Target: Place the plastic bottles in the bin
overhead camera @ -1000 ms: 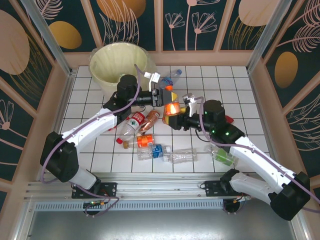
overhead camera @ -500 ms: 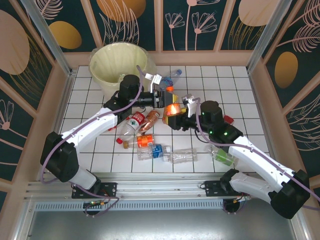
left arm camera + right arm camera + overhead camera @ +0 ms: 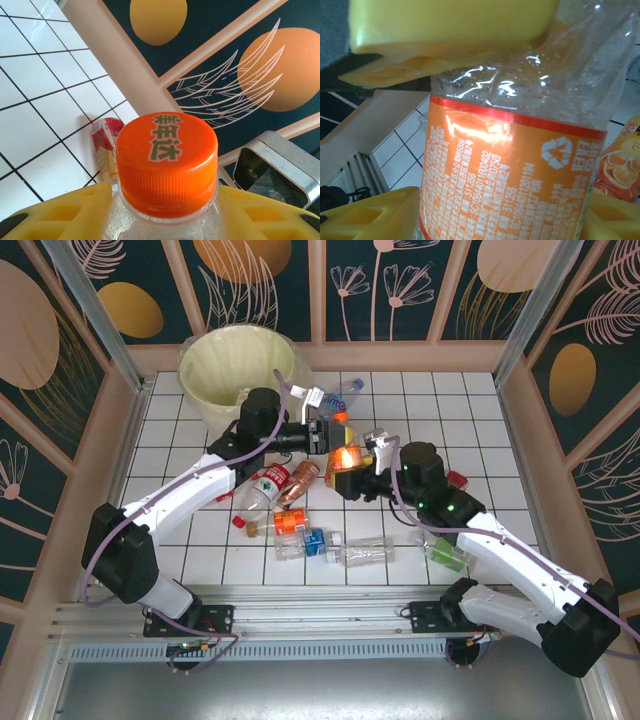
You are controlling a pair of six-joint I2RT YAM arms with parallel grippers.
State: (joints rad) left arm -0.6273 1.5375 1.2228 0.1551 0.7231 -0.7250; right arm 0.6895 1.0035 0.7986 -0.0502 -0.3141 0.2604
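From above, the left tool [image 3: 332, 436] and the right tool [image 3: 348, 478] meet over the middle of the white-tiled surface [image 3: 450, 410]. An orange-labelled bottle [image 3: 345, 455] sits between them, up off the tiles. The bin [image 3: 188, 365] stands in the far left corner, just behind the left wrist. Loose bottles [image 3: 365, 552] lie on the tiles on the near side of the tools.

On the left wrist camera, the left tool [image 3: 165, 222] is clenched on the orange-labelled bottle [image 3: 165, 215] just below its orange cap [image 3: 167, 160], with a yellow finger [image 3: 60, 212] pressed to each side. A red-labelled bottle [image 3: 106, 145] lies on the tiles by the wall.

On the right wrist camera, the orange-labelled bottle [image 3: 510, 165] stands between the yellow fingers [image 3: 370, 215] of the right tool [image 3: 500, 222]. I cannot tell whether they are gripping it or have let go.
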